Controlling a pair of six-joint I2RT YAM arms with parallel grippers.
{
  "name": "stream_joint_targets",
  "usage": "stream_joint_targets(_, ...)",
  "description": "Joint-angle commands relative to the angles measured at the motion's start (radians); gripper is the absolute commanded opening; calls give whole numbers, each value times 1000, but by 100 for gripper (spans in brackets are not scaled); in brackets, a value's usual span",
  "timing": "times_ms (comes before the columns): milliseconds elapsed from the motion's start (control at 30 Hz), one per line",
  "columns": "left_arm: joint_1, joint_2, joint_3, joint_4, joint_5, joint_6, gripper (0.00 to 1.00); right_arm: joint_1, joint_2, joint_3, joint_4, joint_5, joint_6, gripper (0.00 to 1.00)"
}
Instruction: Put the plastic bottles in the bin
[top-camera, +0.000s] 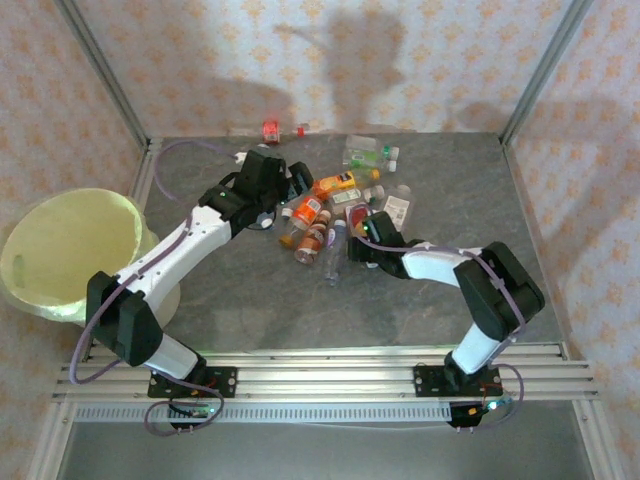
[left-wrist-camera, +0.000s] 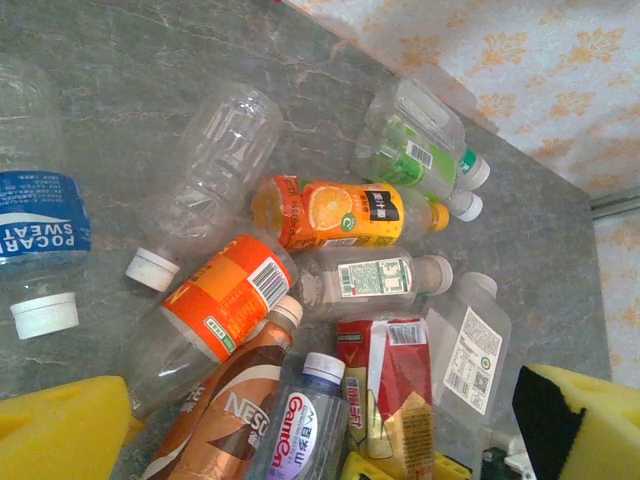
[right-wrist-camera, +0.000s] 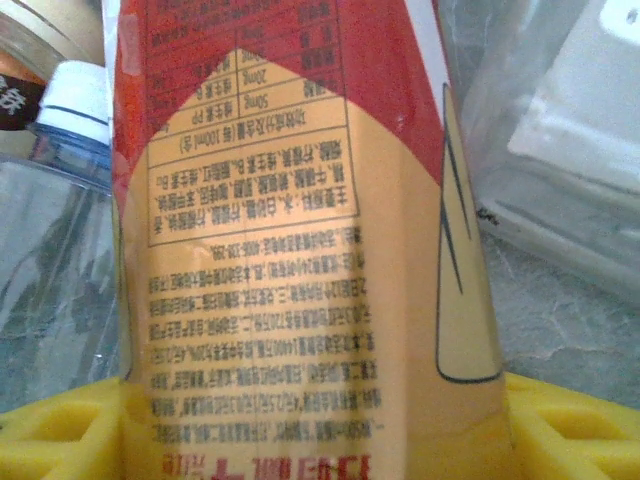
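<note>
Several plastic bottles (top-camera: 330, 205) lie in a heap at mid-table. Among them are an orange-juice one (left-wrist-camera: 335, 213), an orange-labelled one (left-wrist-camera: 225, 295), a brown coffee one (left-wrist-camera: 225, 420) and a blue-labelled one (left-wrist-camera: 40, 225). My left gripper (left-wrist-camera: 320, 430) hovers open over the heap (top-camera: 285, 185), its yellow pads (left-wrist-camera: 60, 430) wide apart with nothing between them. My right gripper (top-camera: 358, 235) is low at the heap's right side. Its yellow fingers (right-wrist-camera: 60, 430) press both sides of a red and yellow drink carton (right-wrist-camera: 300, 250), which also shows in the left wrist view (left-wrist-camera: 385, 380). The bin (top-camera: 40, 290) stands at the far left.
One red-labelled bottle (top-camera: 272, 129) lies apart by the back wall. Green-labelled bottles (top-camera: 370, 153) lie at the heap's far side. A square clear bottle (left-wrist-camera: 470, 350) sits right of the carton. Metal frame posts stand at the back corners.
</note>
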Motion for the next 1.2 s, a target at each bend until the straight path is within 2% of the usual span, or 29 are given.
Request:
stream_joint_targets(0,-5,5,37,-40,-37,-4,100,5,-85,12,-12,39,-38,65)
stream_joint_targets(133,-5,-18,18,-36,-83,36,100,5,-161,21,-47,26,-82,61)
stream_joint_targets(433,-4,-54,-33,110,38,109,100,5,-332,37,-80,14,-105,58)
stream_joint_targets(533,-10,-43,-29,145,78,115,100,7,-380,50,-72,-48,-120,58)
stream_joint_targets(633,-17,-39,-53,253,158,86,100,6,-420,58,-42,-129,-136,58)
stream_joint_targets(800,-17,11,-24,389,416,82,100,7,-440,85,8,-245,-132,58)
stream_joint_targets(867,-17,26,-33,460,484,69,100,6,-428,108,10,-294,-129,58)
stream_joint_targets(967,-19,36,-44,513,515,53,100,6,-418,127,39,-346,-114,59)
stream_joint_targets(1167,-26,55,-38,525,497,29,100,13,-391,150,110,-466,-98,59)
